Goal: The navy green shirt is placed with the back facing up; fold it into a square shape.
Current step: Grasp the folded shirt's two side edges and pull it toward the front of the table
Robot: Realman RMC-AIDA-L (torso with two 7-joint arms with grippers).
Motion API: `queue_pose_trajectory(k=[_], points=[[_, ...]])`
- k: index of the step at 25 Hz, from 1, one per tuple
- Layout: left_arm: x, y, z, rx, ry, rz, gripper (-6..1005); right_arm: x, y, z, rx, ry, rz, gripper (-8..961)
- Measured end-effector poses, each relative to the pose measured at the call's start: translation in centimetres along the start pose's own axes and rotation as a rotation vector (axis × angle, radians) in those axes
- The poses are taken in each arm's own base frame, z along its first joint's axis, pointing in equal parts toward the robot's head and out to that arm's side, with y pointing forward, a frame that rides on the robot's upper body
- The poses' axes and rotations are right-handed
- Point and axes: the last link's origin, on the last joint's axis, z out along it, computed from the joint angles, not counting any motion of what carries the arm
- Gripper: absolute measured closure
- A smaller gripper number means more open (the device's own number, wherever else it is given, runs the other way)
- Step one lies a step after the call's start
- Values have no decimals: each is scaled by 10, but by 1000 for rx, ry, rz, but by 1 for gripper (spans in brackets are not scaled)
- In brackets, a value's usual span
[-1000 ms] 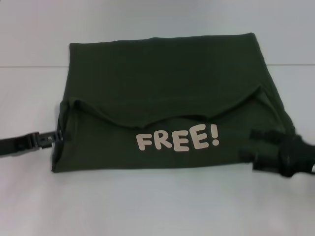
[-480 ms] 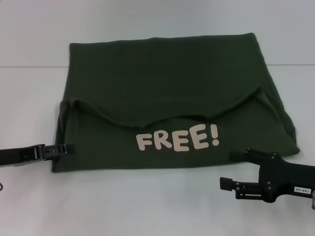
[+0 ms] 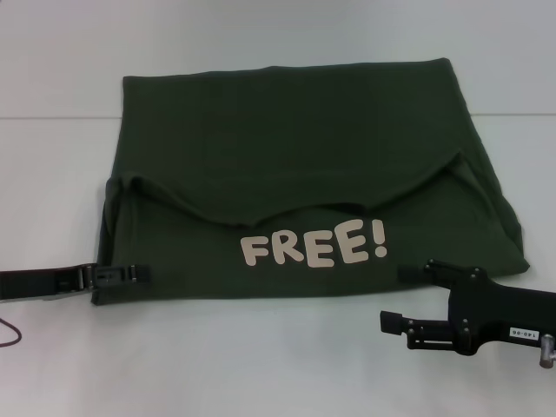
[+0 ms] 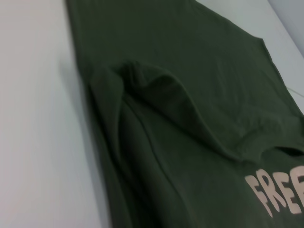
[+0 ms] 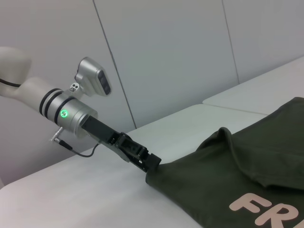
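Partly folded navy green shirt [image 3: 295,174], left gripper [image 3: 139,273] tip over bottom left corner

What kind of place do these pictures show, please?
Probably a robot test room or lab: a plain white table, bare grey wall panels, and only the navy green shirt lying between the left gripper and right gripper.

"FREE!" on navy green shirt [image 3: 287,130]

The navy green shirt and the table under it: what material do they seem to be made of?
The navy green shirt looks like soft matte knit cloth, probably cotton: it creases and sags in folds, with no shine. Its cream lettering seems a flat print. The table looks like a smooth, hard white surface, perhaps laminate; I cannot tell exactly.
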Motion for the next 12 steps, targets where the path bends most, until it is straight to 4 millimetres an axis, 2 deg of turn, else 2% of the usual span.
queue_pose_trajectory(k=[12], points=[[4, 6, 11, 21, -60, 48, 81, -3, -2, 0, 8, -13, 5, 35]])
